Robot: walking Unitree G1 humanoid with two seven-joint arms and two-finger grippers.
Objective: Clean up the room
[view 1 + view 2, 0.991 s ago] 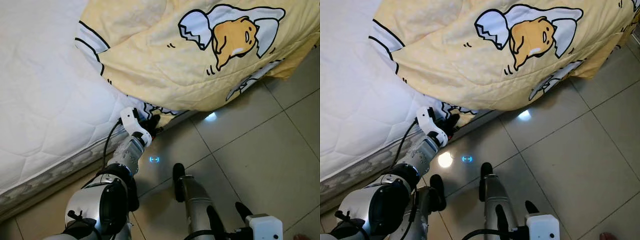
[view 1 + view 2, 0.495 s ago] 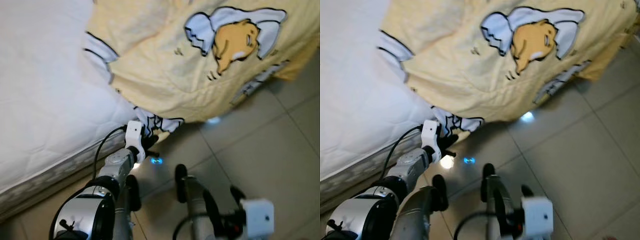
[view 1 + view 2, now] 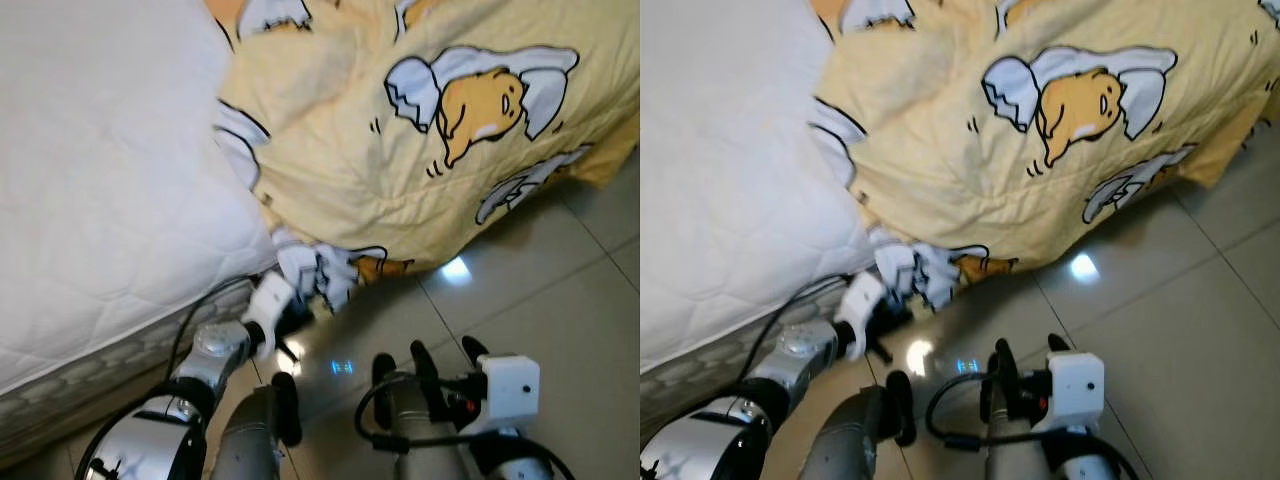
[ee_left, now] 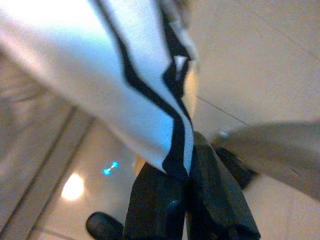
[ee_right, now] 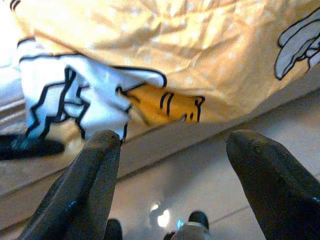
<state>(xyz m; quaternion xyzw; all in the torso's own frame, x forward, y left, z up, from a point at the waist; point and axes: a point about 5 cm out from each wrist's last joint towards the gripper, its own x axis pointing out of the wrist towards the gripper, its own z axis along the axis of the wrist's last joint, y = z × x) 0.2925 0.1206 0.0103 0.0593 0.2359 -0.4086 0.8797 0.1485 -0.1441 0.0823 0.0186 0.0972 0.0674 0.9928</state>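
A yellow quilt (image 3: 400, 130) printed with a cartoon egg character hangs off the white mattress (image 3: 100, 190) toward the tiled floor. Its white, black-lined corner (image 3: 315, 268) droops beside the bed. My left gripper (image 3: 290, 322) is shut on that corner, and in the left wrist view the fabric (image 4: 150, 95) runs down into the closed fingers (image 4: 200, 200). Low over the tiles my right gripper (image 3: 440, 362) stands open, fingers (image 5: 95, 170) spread and nothing between them, facing the hanging quilt edge (image 5: 165, 102).
The quilted side of the mattress (image 3: 90, 370) runs along the left. Beige floor tiles (image 3: 560, 300) spread to the right with bright light spots. My legs (image 3: 250, 440) stand on the tiles at the bottom. A black cable (image 3: 200, 310) loops off the left arm.
The camera has shifted. My left gripper has pulled the quilt corner outward from the bed edge. The right gripper has moved toward the hanging quilt.
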